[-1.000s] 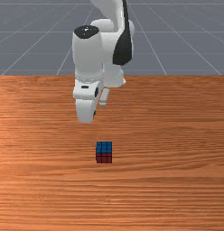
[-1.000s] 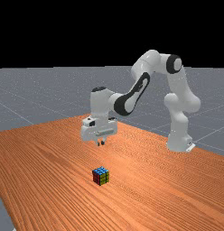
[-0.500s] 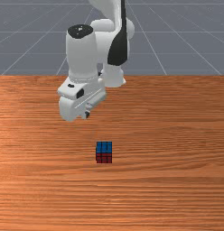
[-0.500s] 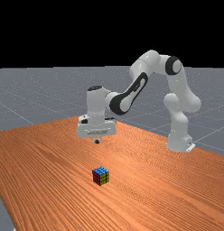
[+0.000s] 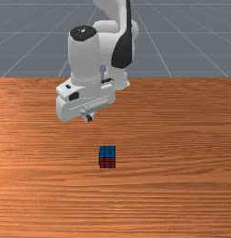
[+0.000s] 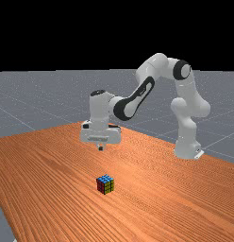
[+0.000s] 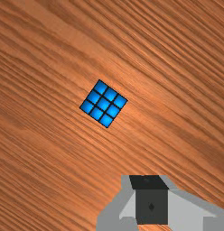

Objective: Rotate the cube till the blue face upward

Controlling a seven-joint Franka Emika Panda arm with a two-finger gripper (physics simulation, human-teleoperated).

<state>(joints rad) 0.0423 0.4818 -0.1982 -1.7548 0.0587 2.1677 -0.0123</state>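
My gripper hangs above the table, nearer the arm's base than the cube and a little to the front view's left of it. Its fingers stand together with nothing between them. At the far view's middle-left, the gripper is well above the cube. In the wrist view, the blue face of the cube lies beyond the gripper, turned at an angle to the fingers. Blue is on top, red faces the front camera, and a yellow side shows in the far view.
The wooden table surrounds the cube on all sides. At the back stands the arm's base, to the far view's right. A near table edge runs down the far view's left.
My hand has moved toward the front view's left and turned, its broad side now facing the front camera. The fingertips, apart a second ago in the far view, stand together. The cube has not moved.
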